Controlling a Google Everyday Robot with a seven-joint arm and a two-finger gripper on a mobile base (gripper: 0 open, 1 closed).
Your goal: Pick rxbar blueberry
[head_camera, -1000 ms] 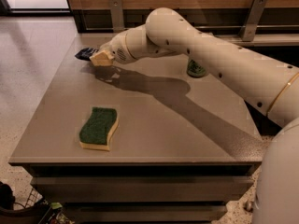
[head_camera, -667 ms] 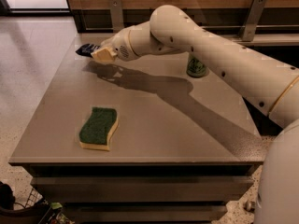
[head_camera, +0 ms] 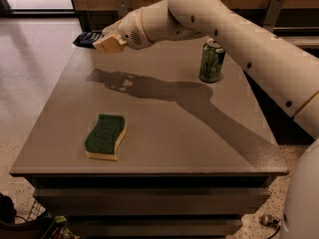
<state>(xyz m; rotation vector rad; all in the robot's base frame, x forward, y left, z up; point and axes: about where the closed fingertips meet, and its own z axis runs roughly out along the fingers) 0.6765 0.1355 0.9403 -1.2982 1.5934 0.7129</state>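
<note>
The rxbar blueberry is a small flat dark navy bar with white print. It sticks out to the left from between the tan fingers of my gripper. The gripper is shut on it and holds it in the air above the far left corner of the grey table. The gripper's shadow falls on the tabletop below. My white arm reaches in from the right across the back of the table.
A green-and-yellow sponge lies on the front left of the table. A green drink can stands upright at the back right, just under my arm. A wooden wall runs behind the table, and tiled floor lies to the left.
My gripper has risen from the tabletop at the far left corner with the bar in it. The shadow beneath it has separated from the gripper. Sponge and can have not moved.
</note>
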